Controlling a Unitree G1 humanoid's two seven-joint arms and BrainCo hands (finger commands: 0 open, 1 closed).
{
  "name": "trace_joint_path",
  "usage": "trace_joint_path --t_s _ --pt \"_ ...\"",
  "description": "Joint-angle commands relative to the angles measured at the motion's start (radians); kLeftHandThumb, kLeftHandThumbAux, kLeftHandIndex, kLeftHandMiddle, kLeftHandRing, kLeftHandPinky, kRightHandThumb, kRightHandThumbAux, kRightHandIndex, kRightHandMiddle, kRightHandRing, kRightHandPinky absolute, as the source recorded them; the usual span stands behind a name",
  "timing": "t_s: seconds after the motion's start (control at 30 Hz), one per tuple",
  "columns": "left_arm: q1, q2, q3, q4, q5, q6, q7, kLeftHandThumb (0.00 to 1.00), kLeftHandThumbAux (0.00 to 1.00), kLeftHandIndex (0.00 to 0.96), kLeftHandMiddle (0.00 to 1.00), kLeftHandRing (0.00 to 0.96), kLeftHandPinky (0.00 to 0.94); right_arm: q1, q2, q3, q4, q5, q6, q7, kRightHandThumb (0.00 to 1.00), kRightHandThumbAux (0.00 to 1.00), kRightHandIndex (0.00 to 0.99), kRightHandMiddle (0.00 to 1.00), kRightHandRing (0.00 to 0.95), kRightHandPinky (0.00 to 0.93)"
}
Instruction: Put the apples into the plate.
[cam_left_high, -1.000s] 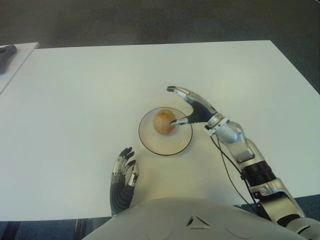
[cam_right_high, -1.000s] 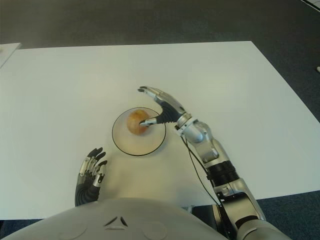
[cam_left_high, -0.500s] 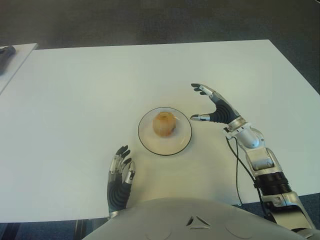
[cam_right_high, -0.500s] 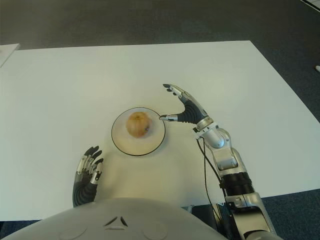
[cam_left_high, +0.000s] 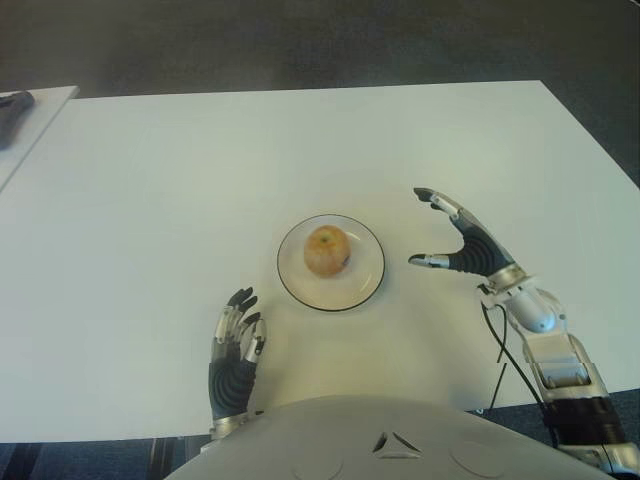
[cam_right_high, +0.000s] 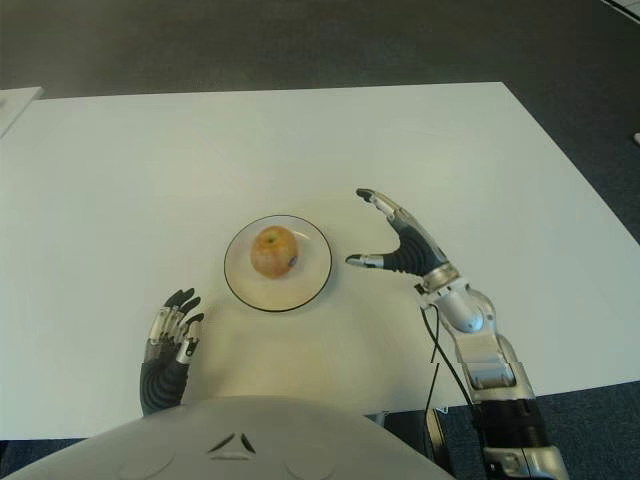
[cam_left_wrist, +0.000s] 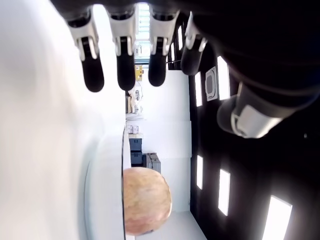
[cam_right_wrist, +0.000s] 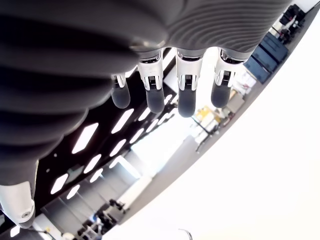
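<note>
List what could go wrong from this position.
1. The apple sits loose and off-centre in the shallow plate; a knock could roll it out.
2. The right hand is open just right of the plate; a careless sweep could clip the rim.
3. The left hand shows near the table edge, below-left of the plate; lifting it forward might nudge the plate.

right hand (cam_left_high: 465, 243) out over worktop (cam_left_high: 150, 200), palm turned toward centre, fingers (cam_left_high: 432, 197) spread and extended, thumb (cam_left_high: 426, 261) pointing inward, holding nothing. right forearm angles back toward body at lower right. left hand (cam_left_high: 235, 345) low, close to torso, fingers straight, slightly fanned, pointing forward, empty. both wrists straight.
</note>
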Motion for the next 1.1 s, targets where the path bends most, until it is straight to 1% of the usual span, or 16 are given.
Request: trace_joint_path --t_s 0.03,0.2,0.27,0.37,0.5,0.57,0.6,0.7,0.77,0.8,0.9,1.0,1.1 --pt "0.007 0.002 0.005 -0.003 -0.013 0.009 -0.017 0.165 0.499 0.156 0.176 0.204 0.252 0.048 -0.012 -0.020 -0.022 -0.047 -0.020 -0.018 0.256 0.534 0.084 0.099 0.085 0.086" --pt "0.017 0.003 0.015 -0.015 -0.027 0.011 -0.022 0.163 0.494 0.159 0.177 0.206 0.250 0.121 -0.013 -0.037 -0.047 -0.099 -0.058 -0.050 0.285 0.518 0.103 0.108 0.096 0.113" --pt "0.022 0.004 0.018 -0.023 -0.033 0.022 -0.025 0.162 0.491 0.159 0.175 0.204 0.245 0.146 -0.004 -0.037 -0.054 -0.096 -0.068 -0.056 0.301 0.513 0.112 0.116 0.105 0.127" --pt "0.027 0.004 0.019 -0.031 -0.038 0.031 -0.028 0.164 0.486 0.157 0.171 0.199 0.240 0.160 0.005 -0.035 -0.059 -0.087 -0.075 -0.061 0.331 0.513 0.126 0.135 0.127 0.165" --pt "0.035 -0.002 0.020 -0.040 -0.059 0.042 -0.031 0.175 0.488 0.157 0.171 0.197 0.245 0.198 0.035 -0.016 -0.033 0.023 -0.068 -0.026 0.367 0.540 0.140 0.166 0.159 0.185" --pt "0.037 -0.007 0.020 -0.039 -0.069 0.041 -0.030 0.179 0.489 0.159 0.174 0.200 0.251 0.211 0.050 -0.010 -0.033 0.098 -0.024 0.007 0.381 0.550 0.145 0.176 0.169 0.192" --pt "0.037 -0.009 0.019 -0.039 -0.076 0.039 -0.031 0.183 0.490 0.162 0.177 0.203 0.256 0.223 0.063 -0.008 -0.046 0.155 0.015 0.027 0.392 0.557 0.147 0.182 0.175 0.198" --pt "0.039 -0.010 0.018 -0.041 -0.088 0.037 -0.032 0.196 0.493 0.169 0.183 0.207 0.261 0.247 0.095 -0.006 -0.081 0.279 0.092 0.067 0.439 0.577 0.156 0.198 0.188 0.204" --pt "0.041 -0.010 0.020 -0.042 -0.091 0.035 -0.031 0.202 0.493 0.173 0.185 0.209 0.263 0.288 0.136 0.008 -0.132 0.342 0.145 0.066 0.466 0.589 0.160 0.205 0.193 0.206" --pt "0.041 -0.010 0.021 -0.043 -0.092 0.034 -0.031 0.204 0.493 0.175 0.187 0.211 0.265 0.307 0.155 0.017 -0.151 0.360 0.160 0.061 0.482 0.597 0.161 0.209 0.196 0.206" --pt "0.042 -0.008 0.022 -0.045 -0.094 0.033 -0.032 0.207 0.492 0.179 0.190 0.215 0.266 0.339 0.185 0.030 -0.186 0.384 0.190 0.057 0.510 0.612 0.161 0.215 0.203 0.213" --pt "0.043 -0.004 0.026 -0.049 -0.079 0.033 -0.031 0.205 0.488 0.178 0.190 0.213 0.258 0.398 0.228 0.057 -0.223 0.401 0.213 0.047 0.530 0.624 0.158 0.217 0.208 0.220" --pt "0.043 0.002 0.029 -0.051 -0.074 0.035 -0.035 0.198 0.483 0.173 0.185 0.206 0.247 0.425 0.254 0.068 -0.232 0.422 0.232 0.048 0.546 0.639 0.152 0.221 0.215 0.229"
